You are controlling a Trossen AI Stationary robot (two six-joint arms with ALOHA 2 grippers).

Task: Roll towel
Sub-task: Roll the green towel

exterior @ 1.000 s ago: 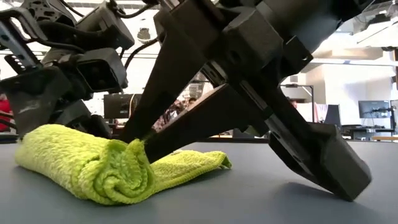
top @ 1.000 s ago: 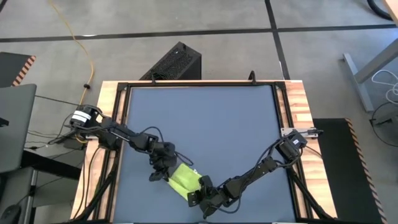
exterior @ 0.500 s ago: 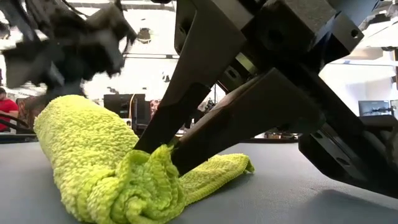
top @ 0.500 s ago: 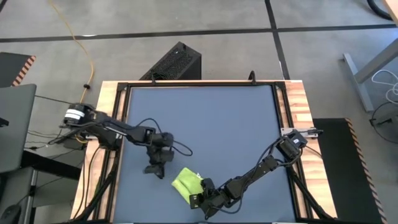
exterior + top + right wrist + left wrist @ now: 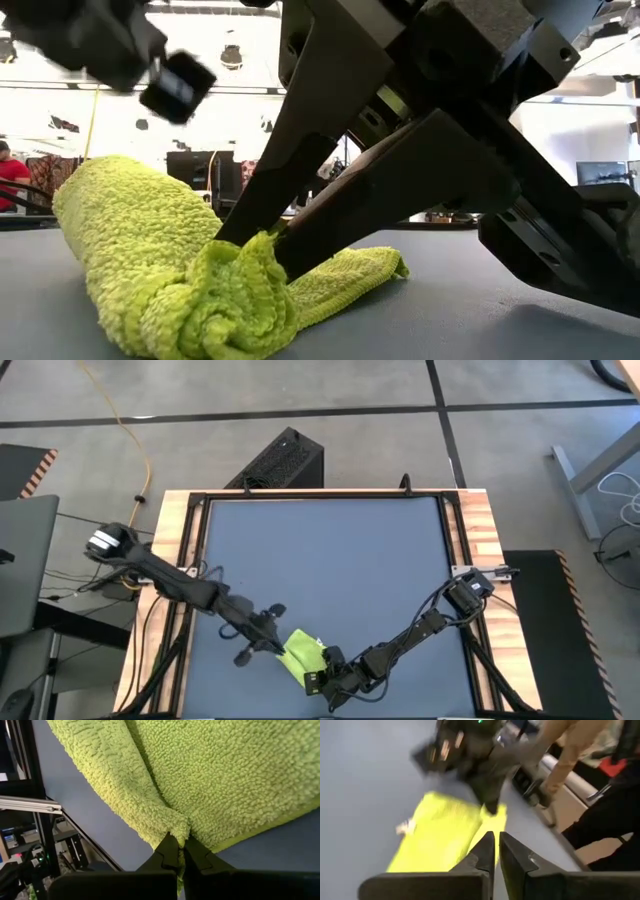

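While right hand pinches rolled towel | left hand pressed together beside it | mat beneath

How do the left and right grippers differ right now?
The right gripper is shut on the towel, pinching a fold of it; the left gripper is shut on nothing, just short of the towel. In the low view, the right gripper's fingers slant down to the towel on the mat; the left gripper hangs above it. Both are dark two-finger grippers.
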